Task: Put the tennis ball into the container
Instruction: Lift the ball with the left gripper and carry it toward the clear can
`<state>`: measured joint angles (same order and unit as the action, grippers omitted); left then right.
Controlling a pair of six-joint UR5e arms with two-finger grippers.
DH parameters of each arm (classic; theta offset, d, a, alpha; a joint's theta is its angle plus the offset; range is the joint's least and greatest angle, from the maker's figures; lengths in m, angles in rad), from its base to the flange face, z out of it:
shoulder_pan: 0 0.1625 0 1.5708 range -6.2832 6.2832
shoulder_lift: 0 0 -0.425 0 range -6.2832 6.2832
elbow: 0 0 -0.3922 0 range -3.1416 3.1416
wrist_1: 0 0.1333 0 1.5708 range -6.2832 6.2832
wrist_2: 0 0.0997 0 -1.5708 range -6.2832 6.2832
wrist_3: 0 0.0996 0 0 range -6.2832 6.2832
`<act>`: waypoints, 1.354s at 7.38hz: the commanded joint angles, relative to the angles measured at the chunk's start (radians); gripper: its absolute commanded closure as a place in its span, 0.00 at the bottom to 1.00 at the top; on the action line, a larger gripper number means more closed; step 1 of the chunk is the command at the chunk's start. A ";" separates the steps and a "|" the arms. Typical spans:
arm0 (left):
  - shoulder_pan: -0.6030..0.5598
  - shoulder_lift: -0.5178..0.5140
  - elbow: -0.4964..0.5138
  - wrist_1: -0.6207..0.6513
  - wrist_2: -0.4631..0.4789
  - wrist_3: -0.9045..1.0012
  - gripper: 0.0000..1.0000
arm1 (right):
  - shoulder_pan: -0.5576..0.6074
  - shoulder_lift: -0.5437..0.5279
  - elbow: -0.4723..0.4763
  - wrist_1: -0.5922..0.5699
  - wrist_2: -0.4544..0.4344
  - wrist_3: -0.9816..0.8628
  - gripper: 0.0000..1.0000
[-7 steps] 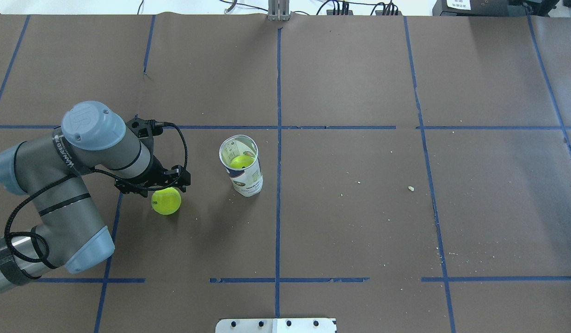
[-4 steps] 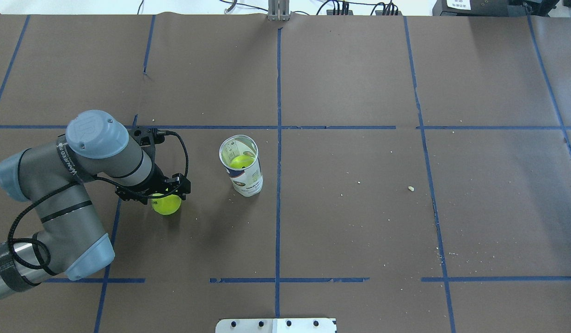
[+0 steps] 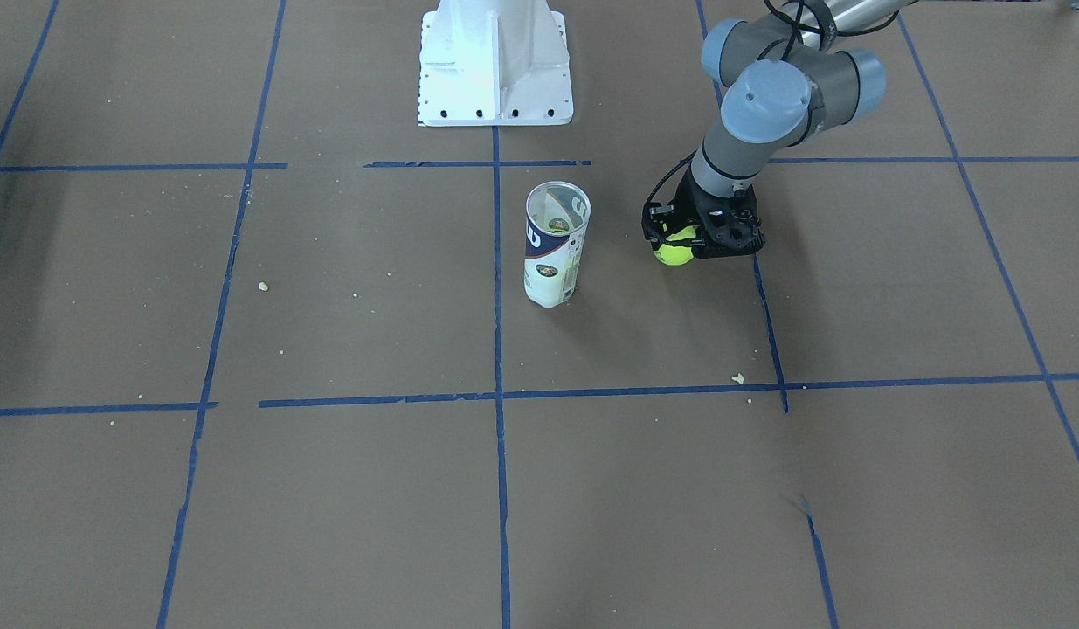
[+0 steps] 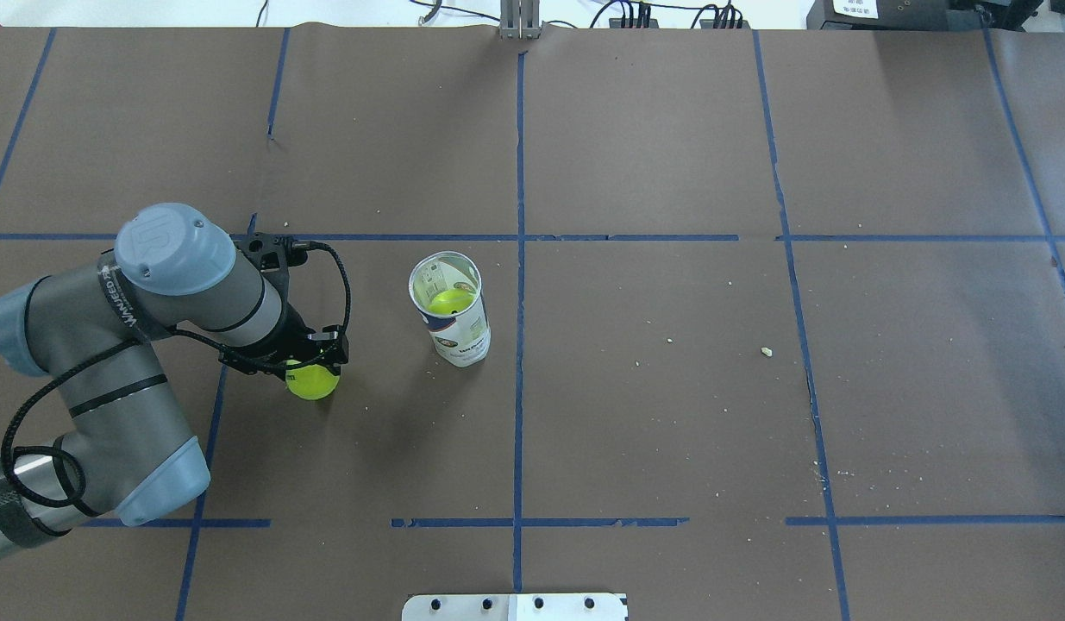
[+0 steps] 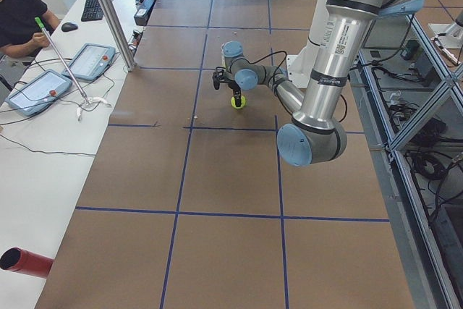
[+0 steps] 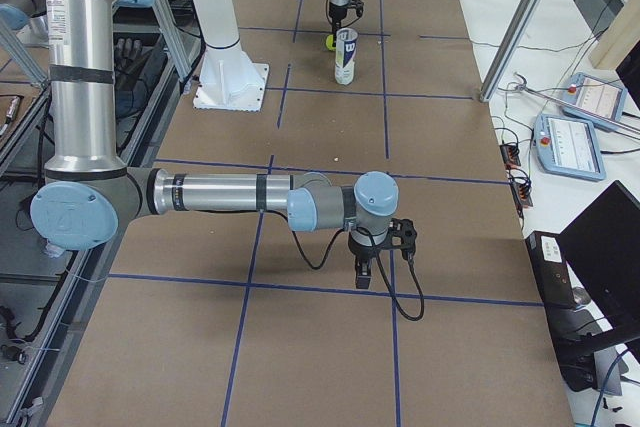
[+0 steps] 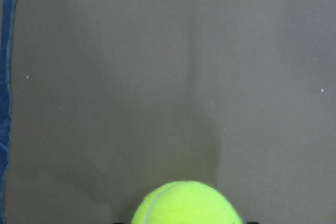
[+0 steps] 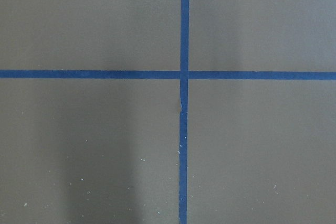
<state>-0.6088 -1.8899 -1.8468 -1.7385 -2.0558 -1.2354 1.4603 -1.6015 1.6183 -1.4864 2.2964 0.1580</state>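
Grips the tennis ball (image 4: 312, 384) with the left gripper (image 4: 310, 373), low on the brown table (image 4: 670, 155), far left in the overhead view. Further right, near but apart: the upright container (image 4: 463, 336), second ball (image 4: 452, 302) inside. Right gripper (image 6: 365, 272) above blue tape (image 8: 184, 129); fully open.

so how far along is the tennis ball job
Done: one ball already sits inside the container. In hand: the left gripper is down around the tennis ball on the table; whether it grips is unclear. Left: lift it, carry it over the tube's open top, release.
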 commanded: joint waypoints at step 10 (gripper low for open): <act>-0.166 -0.437 -0.115 0.547 -0.121 0.090 1.00 | 0.000 0.000 0.000 0.000 0.000 0.000 0.00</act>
<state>-0.7907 -2.2800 -1.9982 -1.1829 -2.1623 -1.1159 1.4604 -1.6015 1.6184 -1.4864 2.2963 0.1580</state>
